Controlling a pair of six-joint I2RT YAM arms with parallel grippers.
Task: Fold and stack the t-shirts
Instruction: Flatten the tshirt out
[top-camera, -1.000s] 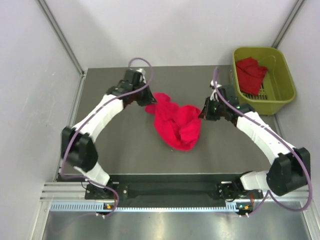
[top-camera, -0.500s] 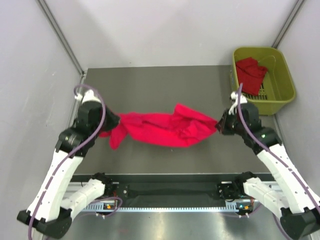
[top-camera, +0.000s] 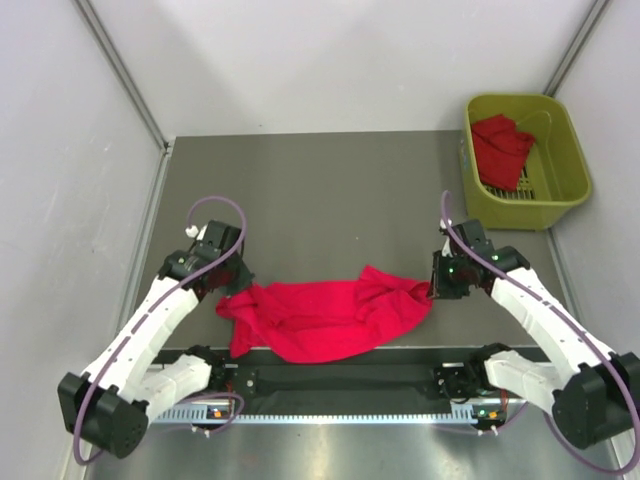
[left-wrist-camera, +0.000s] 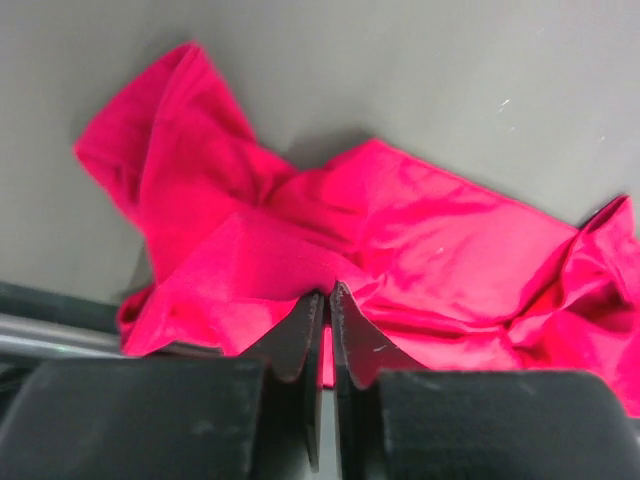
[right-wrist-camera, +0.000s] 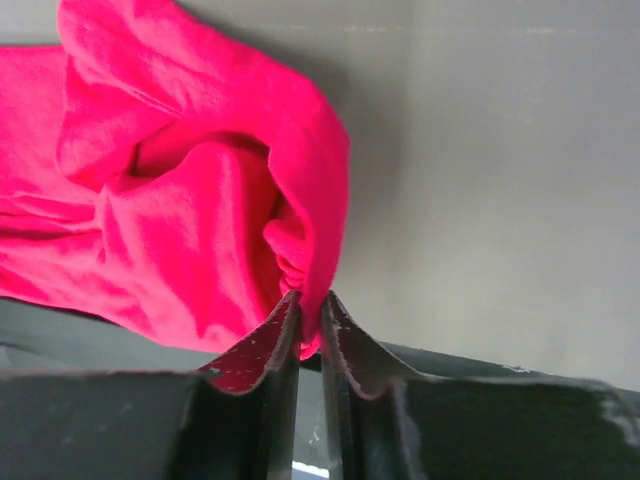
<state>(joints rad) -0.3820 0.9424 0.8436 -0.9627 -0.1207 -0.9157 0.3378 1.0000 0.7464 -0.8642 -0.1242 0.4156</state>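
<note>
**A:** Where did the t-shirt (top-camera: 325, 320) lie?

**B:** Spread in a rumpled band along the near edge of the table (top-camera: 330, 190), between the two arms. The left end effector (left-wrist-camera: 328, 290) had its fingers nearly together with a corner of red cloth pinched in the slit. The right end effector (right-wrist-camera: 311, 295) was likewise closed to a slit on a bunched fold at the other end.

**A:** How would it handle?

**B:** I judged it light, thin and limp. It sagged and creased wherever it wasn't pulled taut, and it would slip out of a shallow pinch. The best holds looked like the hem corners or the shoulders, one per arm, so the cloth could be drawn flat before folding.

**A:** And the count?

**B:** Two red shirts showed: that one, and a second t-shirt (top-camera: 500, 150) crumpled in the single yellow-green basket (top-camera: 575, 160) at the far right corner. Nothing was folded or stacked yet.
</note>
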